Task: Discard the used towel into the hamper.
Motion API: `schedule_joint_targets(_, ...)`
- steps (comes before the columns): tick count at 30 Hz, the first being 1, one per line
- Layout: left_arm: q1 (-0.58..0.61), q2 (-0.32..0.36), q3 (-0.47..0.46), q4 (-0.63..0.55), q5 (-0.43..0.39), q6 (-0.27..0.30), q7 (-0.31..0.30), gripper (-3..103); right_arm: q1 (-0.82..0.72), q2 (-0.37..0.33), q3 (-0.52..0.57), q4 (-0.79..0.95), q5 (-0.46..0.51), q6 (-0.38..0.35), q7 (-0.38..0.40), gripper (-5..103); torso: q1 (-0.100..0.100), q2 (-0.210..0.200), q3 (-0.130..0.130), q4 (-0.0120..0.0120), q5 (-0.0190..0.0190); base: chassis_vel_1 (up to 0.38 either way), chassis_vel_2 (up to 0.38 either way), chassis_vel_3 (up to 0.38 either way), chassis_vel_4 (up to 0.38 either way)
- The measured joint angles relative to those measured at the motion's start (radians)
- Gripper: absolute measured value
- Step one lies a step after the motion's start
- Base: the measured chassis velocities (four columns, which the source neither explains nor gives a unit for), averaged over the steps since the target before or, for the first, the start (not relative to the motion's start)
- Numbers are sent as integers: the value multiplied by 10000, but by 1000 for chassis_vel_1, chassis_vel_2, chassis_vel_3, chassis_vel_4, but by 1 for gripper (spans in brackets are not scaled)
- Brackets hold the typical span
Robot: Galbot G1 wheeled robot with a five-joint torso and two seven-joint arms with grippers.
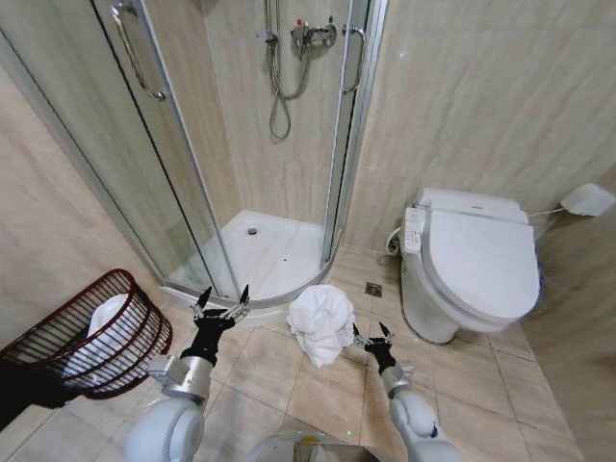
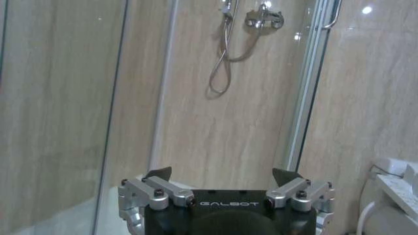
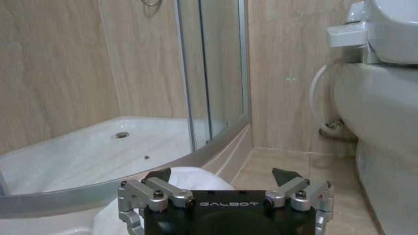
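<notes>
- A white towel (image 1: pixel 321 323) sits crumpled in a soft, upright heap on the tiled floor (image 1: pixel 260 371), just outside the curved shower threshold (image 1: pixel 269 300); we see folds and a knotted-looking bulge, its long axis running roughly from 12 to 6 o'clock in the head view.
- The hamper (image 1: pixel 91 337), a dark reddish-brown openwork basket with horizontal rings, lies at about 8 o'clock from the towel, well apart from it, upright so its mouth faces up; something white shows inside it.
- Our left hand (image 1: pixel 222 306) hangs between hamper and towel, fingers spread wide and holding nothing; its wrist camera looks at the shower wall and hose (image 2: pixel 225 54).
- Our right hand (image 1: pixel 372 334) sits at the towel's 4 o'clock edge, just beside the cloth, fingers apart and empty; we cannot tell whether it touches the fabric.
- From the right wrist, the towel (image 3: pixel 189 175) bulges just past the open fingers.
- A toilet (image 1: pixel 476 265) stands at 3 o'clock from the towel.
</notes>
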Motion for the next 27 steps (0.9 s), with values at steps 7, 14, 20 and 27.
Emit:
schedule_joint_targets(7, 0, 0, 0, 0, 0, 0, 0, 100, 305, 11, 82, -415, -131, 42, -7, 100, -103, -269, -166, 0, -2, 0, 0, 0, 0)
schedule_joint_targets(14, 0, 0, 0, 0, 0, 0, 0, 100, 818, -106, 114, -951, -955, 424, -193, 100, -198, -567, -369, -1, -1, 0, 0, 0, 0)
schedule_joint_targets(20, 1, 0, 0, 0, 0, 0, 0, 100, 1344, -218, 9, -1492, -589, 347, -235, 100, -282, -806, -526, -1, -3, 9, 10, 7, 8)
schedule_joint_targets(27, 0, 0, 0, 0, 0, 0, 0, 100, 1841, -195, -186, -2128, -401, 348, -283, 100, -358, -1083, -725, 2, -1, 36, 37, 30, 31)
